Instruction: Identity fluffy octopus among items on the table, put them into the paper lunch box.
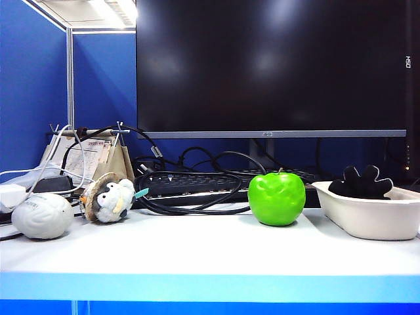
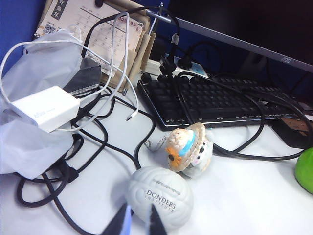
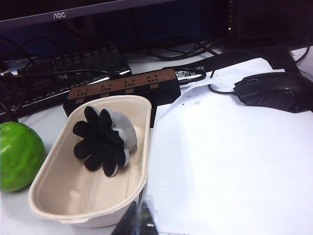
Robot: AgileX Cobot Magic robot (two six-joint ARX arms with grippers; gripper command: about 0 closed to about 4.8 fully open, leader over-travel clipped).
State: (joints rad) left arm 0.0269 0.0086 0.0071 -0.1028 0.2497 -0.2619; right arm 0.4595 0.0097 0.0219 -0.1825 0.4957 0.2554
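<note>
I see the fluffy octopus (image 3: 105, 139) lying underside up in the paper lunch box (image 3: 63, 196). Left gripper (image 2: 138, 223) and right gripper (image 3: 138, 220), both seemingly closed and empty, should stay clear.

Fluffy octopus (image 3: 105, 140) lies inside the paper lunch box (image 3: 58, 196), tipped on its side, black underside with stubby tentacles facing out, pale grey-white body behind it. It sits toward the far end of the box, leaning on the wall; the near end is bare. Box is off-white, oblong, rounded corners, flared rim, upright on the white table (image 1: 197, 252) at its right side. In the exterior view, only black tentacles (image 1: 361, 182) show above the rim (image 1: 367, 200).
</note>
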